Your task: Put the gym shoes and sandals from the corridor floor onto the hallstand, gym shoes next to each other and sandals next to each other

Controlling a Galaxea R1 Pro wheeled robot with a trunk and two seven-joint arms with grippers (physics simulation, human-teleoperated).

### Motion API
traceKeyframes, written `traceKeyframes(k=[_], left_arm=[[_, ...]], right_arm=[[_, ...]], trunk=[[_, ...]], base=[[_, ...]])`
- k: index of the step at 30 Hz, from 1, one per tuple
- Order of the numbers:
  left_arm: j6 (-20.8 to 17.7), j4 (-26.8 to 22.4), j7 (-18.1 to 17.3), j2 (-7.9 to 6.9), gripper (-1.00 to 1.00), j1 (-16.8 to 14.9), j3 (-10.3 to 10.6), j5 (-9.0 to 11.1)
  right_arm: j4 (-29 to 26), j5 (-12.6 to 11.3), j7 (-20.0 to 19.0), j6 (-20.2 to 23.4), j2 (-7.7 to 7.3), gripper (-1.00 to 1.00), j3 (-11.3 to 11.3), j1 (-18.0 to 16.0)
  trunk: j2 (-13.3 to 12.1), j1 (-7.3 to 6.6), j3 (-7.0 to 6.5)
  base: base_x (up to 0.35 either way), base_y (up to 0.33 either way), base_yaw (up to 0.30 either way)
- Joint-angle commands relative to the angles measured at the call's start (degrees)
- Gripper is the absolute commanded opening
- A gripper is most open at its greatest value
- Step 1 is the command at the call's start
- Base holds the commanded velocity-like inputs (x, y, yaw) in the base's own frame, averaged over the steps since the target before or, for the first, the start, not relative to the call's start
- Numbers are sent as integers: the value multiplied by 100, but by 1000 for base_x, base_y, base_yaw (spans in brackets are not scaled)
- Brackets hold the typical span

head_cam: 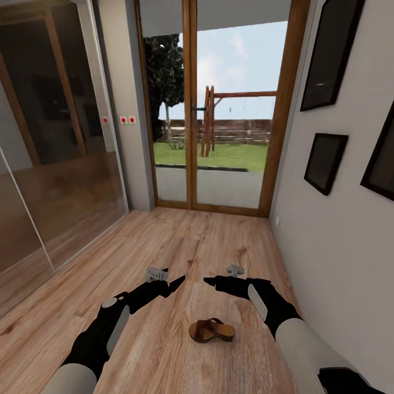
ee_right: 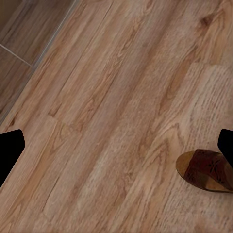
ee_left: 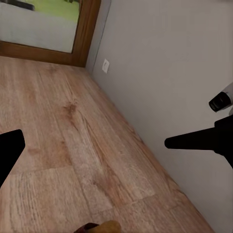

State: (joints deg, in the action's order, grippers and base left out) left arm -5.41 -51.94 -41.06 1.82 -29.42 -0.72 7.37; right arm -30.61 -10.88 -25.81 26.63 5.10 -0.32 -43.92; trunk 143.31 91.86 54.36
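Note:
One dark brown sandal (head_cam: 212,330) with a tan footbed lies on the wood-plank corridor floor (head_cam: 180,241), between my two arms and close to my base. It also appears in the right wrist view as the sandal (ee_right: 204,170), and its edge peeks into the left wrist view (ee_left: 99,227). My left gripper (head_cam: 174,284) and right gripper (head_cam: 213,281) hover above the floor beyond the sandal, tips pointing toward each other, both open and empty. The right gripper (ee_left: 194,141) is seen from the left wrist. The gym shoes and the hallstand are out of view.
A glazed wooden door (head_cam: 219,109) closes the far end of the corridor. Glossy sliding panels (head_cam: 54,137) line the left side. The white wall (head_cam: 328,235) on the right carries dark picture frames (head_cam: 325,161) and a socket (ee_left: 105,65).

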Motion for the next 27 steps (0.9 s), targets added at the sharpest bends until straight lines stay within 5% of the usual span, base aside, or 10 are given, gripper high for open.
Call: traceKeyframes(k=[1, 27], left_arm=[[-57, 0, -25, 2, 100, -3, -8, 54], [-57, 0, -25, 2, 100, -3, -8, 54]], right_arm=[[-7, -44, 5, 44, 0, 100, -3, -2], [-20, -40, 4, 79, 5, 100, 5, -2]], trunk=[[2, -1, 6], [2, -1, 6]], base=[[15, -10, 0], [31, -26, 0]])
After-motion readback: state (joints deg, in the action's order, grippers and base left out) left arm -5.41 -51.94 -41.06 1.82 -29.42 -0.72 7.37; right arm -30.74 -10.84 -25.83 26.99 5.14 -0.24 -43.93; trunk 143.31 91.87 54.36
